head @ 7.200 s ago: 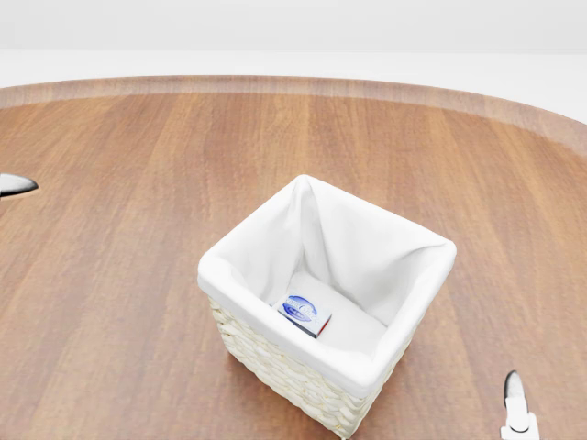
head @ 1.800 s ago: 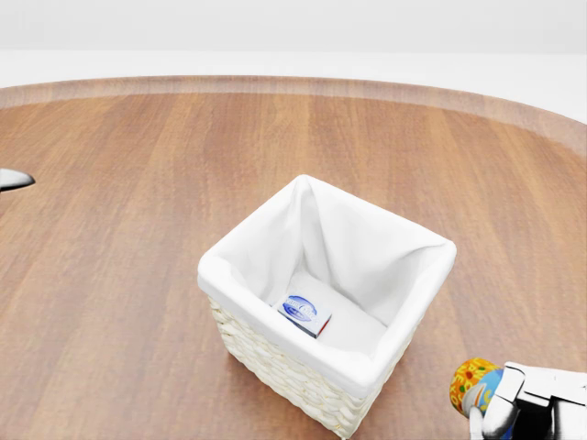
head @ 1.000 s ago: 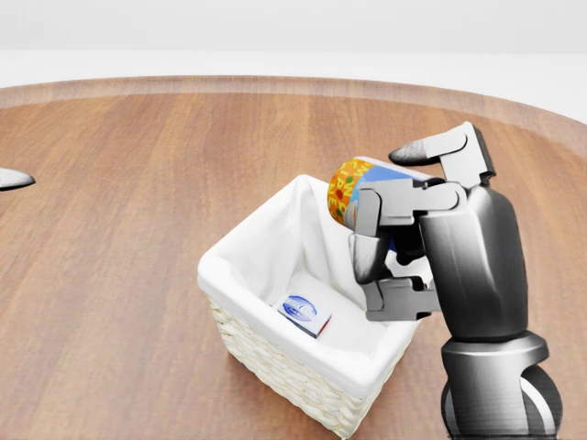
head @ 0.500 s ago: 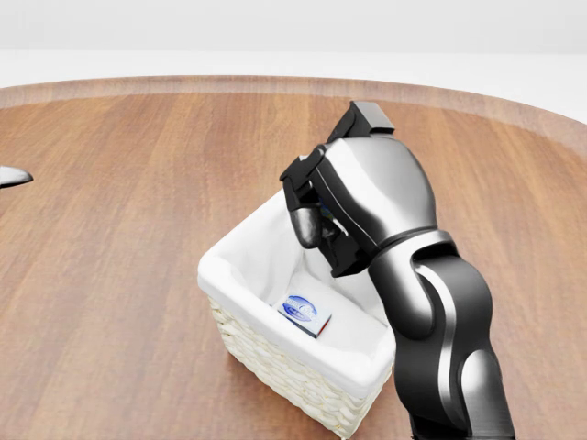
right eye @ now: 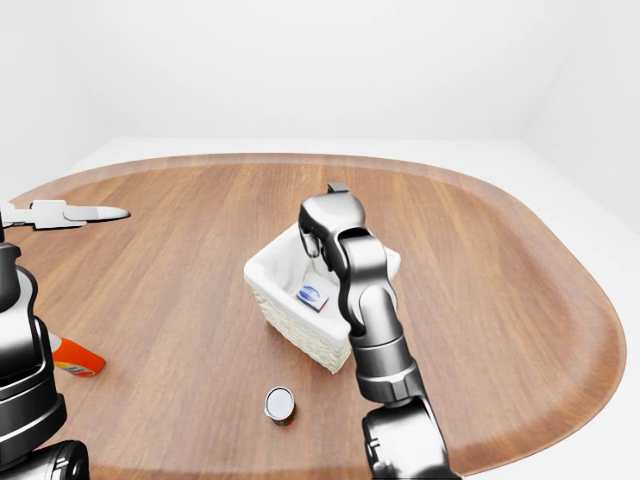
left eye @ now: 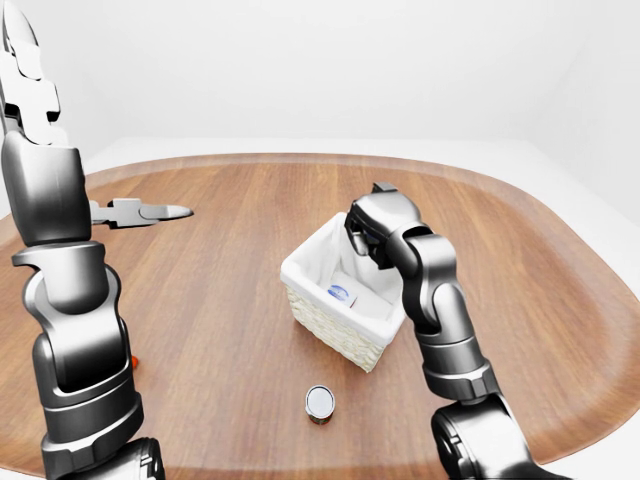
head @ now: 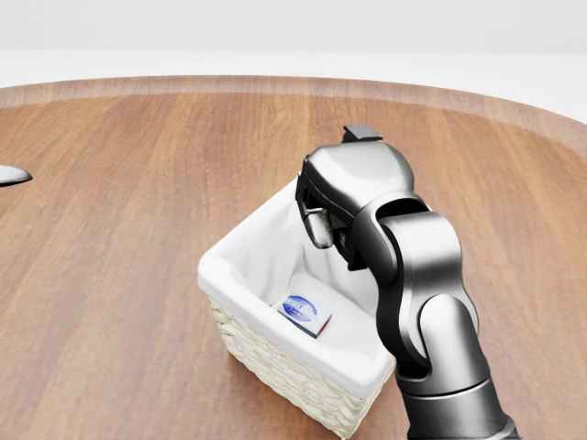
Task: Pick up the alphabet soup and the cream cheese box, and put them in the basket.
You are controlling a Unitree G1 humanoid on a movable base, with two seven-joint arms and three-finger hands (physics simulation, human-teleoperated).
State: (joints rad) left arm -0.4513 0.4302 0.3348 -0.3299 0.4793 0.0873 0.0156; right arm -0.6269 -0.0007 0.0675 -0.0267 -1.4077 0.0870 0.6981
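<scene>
The cream cheese box [head: 304, 313], white with a blue oval logo, was seen lying in the basket [head: 275, 362], just below the right hand [head: 330, 215], whose fingers were curled over the liner; whether anything was held couldn't be told. Only the eye views showed a small can [left eye: 319, 403] upright on the surface [left eye: 220, 330] and more than a fingertip of the left hand [left eye: 140, 212], fingers stretched out flat.

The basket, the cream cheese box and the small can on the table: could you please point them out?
basket [head: 275, 367]: head view, woven wall.
cream cheese box [head: 304, 313]: head view, top face.
small can [left eye: 319, 402]: left-eye view, lid.
</scene>
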